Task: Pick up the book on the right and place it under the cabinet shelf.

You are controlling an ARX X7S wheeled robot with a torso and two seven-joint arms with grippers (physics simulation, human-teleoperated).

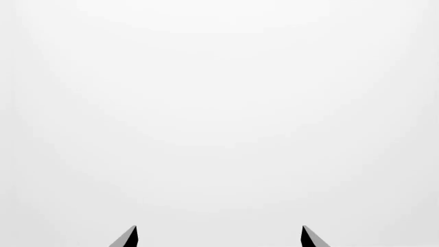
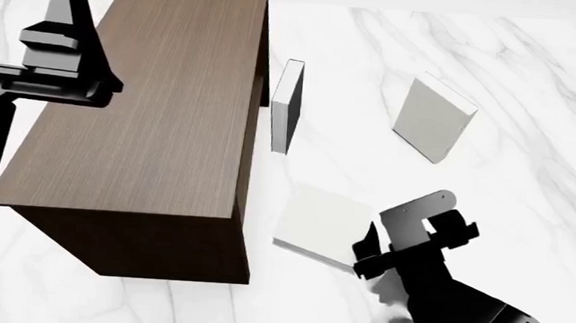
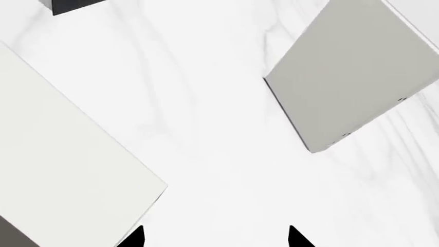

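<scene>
Head view: my right pincer (image 2: 363, 249) hangs released, empty, just short of the book (image 2: 433, 118), which stands ahead on the surface (image 2: 527, 184), awaiting approach

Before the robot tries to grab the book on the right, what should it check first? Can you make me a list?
1. Right gripper open and empty: ok, its fingers stand apart with only marble between them.
2. Target book in sight: ok, it stands tilted on the marble table, apart from the other books.
3. Right gripper lined up with that book: not ok, it sits beside the nearer pale book, and the target lies farther off.
4. Nothing between gripper and target: ok, bare marble shows in the right wrist view.
5. Room under the cabinet: cannot tell, the space is hidden from the head view.
6. Left gripper out of the way: ok, open, over by the cabinet.
</scene>
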